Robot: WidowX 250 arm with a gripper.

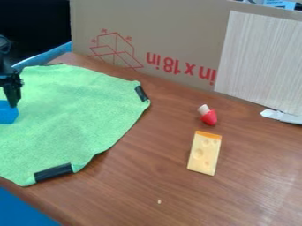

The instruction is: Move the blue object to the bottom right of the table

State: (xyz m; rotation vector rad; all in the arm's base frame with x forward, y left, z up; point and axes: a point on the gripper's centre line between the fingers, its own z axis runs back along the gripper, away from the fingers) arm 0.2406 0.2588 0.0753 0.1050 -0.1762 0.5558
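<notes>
At the left edge of the camera view, my black gripper [13, 98] hangs low over the green cloth. The blue object [8, 113], a block partly cut off by the view's edge, is directly below and against the visible finger. Whether the block is held cannot be made out. Brown wooden table [135, 181] surface extends to the right of the cloth, down to the bottom right.
The green cloth [77, 114] has black tape at its corners. A red and white toy [208, 115] and a yellow cheese slice [205, 152] lie on the table's right half. A cardboard panel [171, 26] and a pale board [259, 57] stand along the back.
</notes>
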